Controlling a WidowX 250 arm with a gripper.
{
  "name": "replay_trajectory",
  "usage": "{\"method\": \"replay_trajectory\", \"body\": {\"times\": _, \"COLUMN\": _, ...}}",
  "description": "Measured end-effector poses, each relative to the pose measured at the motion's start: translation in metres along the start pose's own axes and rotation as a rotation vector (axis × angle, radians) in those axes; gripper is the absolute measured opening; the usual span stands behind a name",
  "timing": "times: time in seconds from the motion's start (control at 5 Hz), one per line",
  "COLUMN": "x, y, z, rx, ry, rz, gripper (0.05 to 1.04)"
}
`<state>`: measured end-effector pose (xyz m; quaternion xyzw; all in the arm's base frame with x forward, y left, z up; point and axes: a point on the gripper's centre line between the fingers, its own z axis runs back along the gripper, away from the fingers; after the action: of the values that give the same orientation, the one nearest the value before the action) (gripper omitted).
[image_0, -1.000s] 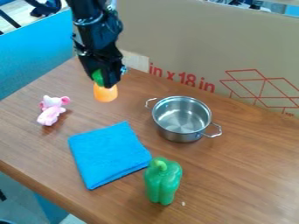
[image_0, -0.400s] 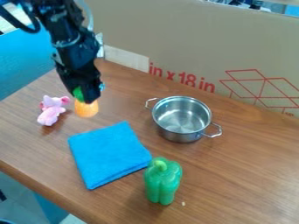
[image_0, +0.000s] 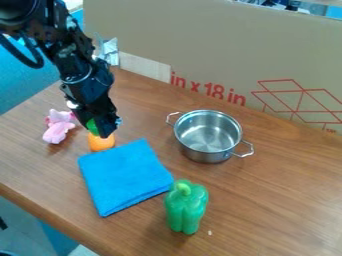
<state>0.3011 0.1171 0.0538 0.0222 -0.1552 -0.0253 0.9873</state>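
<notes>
The black gripper (image_0: 97, 131) hangs over the left part of the table, shut on the green top of an orange object (image_0: 101, 143). That object is just above or on the wood; which of the two I cannot tell. Close on its left lies a pink plush toy (image_0: 59, 127). A folded blue cloth (image_0: 125, 176) is right below it, in front of the gripper. To the right stands a steel pot (image_0: 208, 135) with two handles, open at the top. Nearer the front, a green bell pepper (image_0: 186, 207) stands upright beside the cloth's corner.
Behind the pot, a tall cardboard panel (image_0: 214, 50) with red print runs along the back edge of the wooden table (image_0: 280, 200). A blue surface (image_0: 23, 80) borders the table at the upper left. The table's front edge slants down across the lower left.
The gripper has moved left, then down and toward the camera, carrying the orange object with it. Pot, cloth, pepper and pink toy have stayed put.
</notes>
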Motion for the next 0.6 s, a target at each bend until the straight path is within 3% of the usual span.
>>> {"method": "replay_trajectory", "body": {"times": 0.4, "x": -0.004, "y": 0.002, "z": 0.002, "rx": 0.039, "ry": -0.030, "rz": 0.020, "gripper": 0.705}}
{"method": "replay_trajectory", "body": {"times": 0.6, "x": 0.004, "y": 0.000, "z": 0.027, "rx": 0.058, "ry": -0.105, "rz": 0.053, "gripper": 0.974}}
